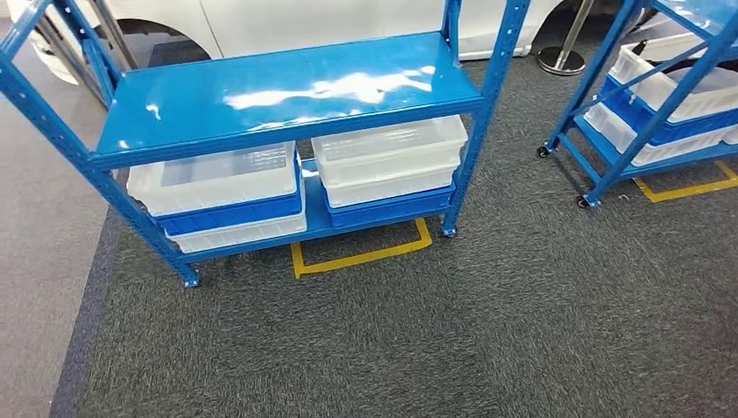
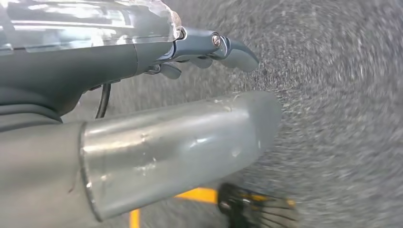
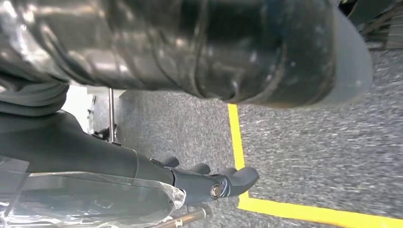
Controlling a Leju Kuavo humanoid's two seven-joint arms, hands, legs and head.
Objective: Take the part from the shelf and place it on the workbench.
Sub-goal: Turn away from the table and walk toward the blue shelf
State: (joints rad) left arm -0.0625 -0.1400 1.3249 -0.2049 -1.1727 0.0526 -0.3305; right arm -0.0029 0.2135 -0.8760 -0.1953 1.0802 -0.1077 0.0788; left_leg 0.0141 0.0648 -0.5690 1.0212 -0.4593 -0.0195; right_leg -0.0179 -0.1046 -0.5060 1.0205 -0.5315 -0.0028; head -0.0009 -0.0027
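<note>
Head view: the blue shelf point(image 1: 287, 91) stands ahead, slightly left, its top board bare; 4 white bins sit on the lower board, 2 on the left point(image 1: 218, 178) and 2 on the right point(image 1: 390, 150). No part is visible, so it is presumably inside a bin. Best to step closer and look into the bins before reaching.

Left wrist view: the left hand point(image 2: 209, 50) hangs over the carpet, fingers extended, holding nothing.

Right wrist view: the right hand point(image 3: 214, 183) is likewise empty, fingers loosely apart, near the yellow floor tape point(image 3: 285, 209).
</note>
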